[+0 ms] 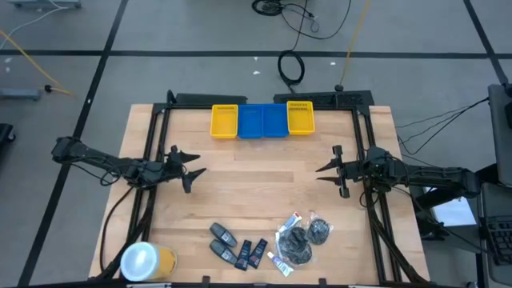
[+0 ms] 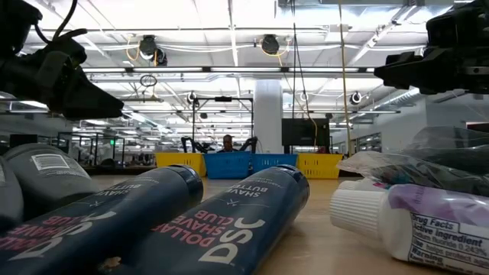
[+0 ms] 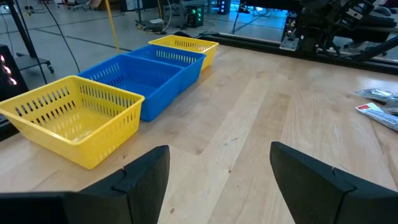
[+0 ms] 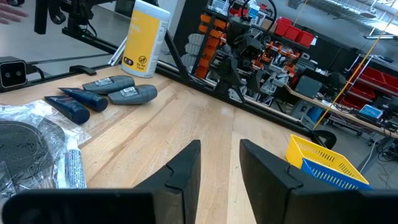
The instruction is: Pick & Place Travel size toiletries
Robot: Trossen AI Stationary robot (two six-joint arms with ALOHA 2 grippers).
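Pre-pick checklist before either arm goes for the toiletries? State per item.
1. Left gripper empty, fingers apart, over bare table: ok.
2. Right gripper empty, fingers apart with a narrower gap: ok.
3. Toiletries at the near edge, uncovered: dark grey bottles, navy squeeze tubes, clear pouches, white tube: ok.
4. Items separated enough for a clean single grasp: not ok, the bottles and navy tubes lie side by side and the pouches overlap.
5. Yellow trays and blue trays at the far edge, empty: ok.
6. Large yellow container beside the bottles, clear of the approach: cannot tell.
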